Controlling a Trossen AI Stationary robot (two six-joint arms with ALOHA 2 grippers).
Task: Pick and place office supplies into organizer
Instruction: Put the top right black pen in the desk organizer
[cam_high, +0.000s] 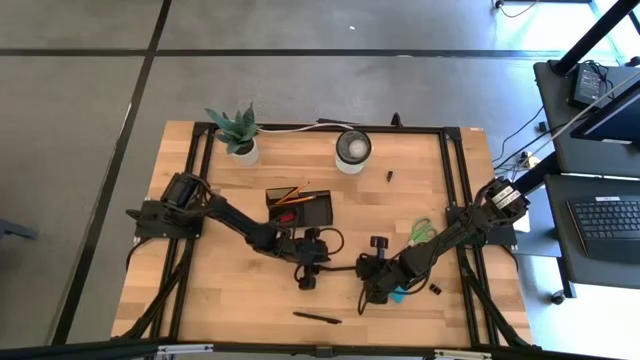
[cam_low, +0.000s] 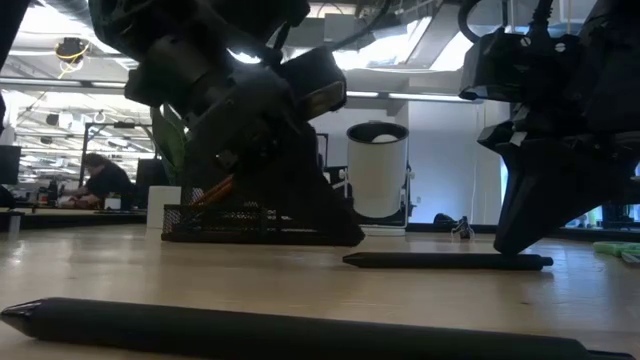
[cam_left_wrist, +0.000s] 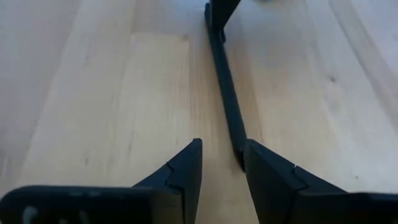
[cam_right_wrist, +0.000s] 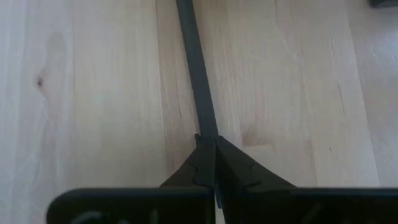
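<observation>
Both arms low over the middle of the wooden bench, working one black pen that lies flat between them.

Right pincer: fingers pressed together, clamped on one end of the pen; the shaft runs straight out from the tips across the wood. In the high view this pincer sits just left of a blue sticky-note pad.

Left pincer: fingers slightly parted, a narrow gap between them. The pen's other end lies against the inner side of one finger, not gripped. In the high view this pincer is near the bench centre.

Organizer: black tray, back of centre, just behind the left arm; orange pencils and a small red item lie in it.

Second black pen lies loose near the front edge. Green-handled scissors rest beside the right arm. Small black clip near the right front; another small dark item by the white-rimmed cup. Potted plant at the back left
</observation>
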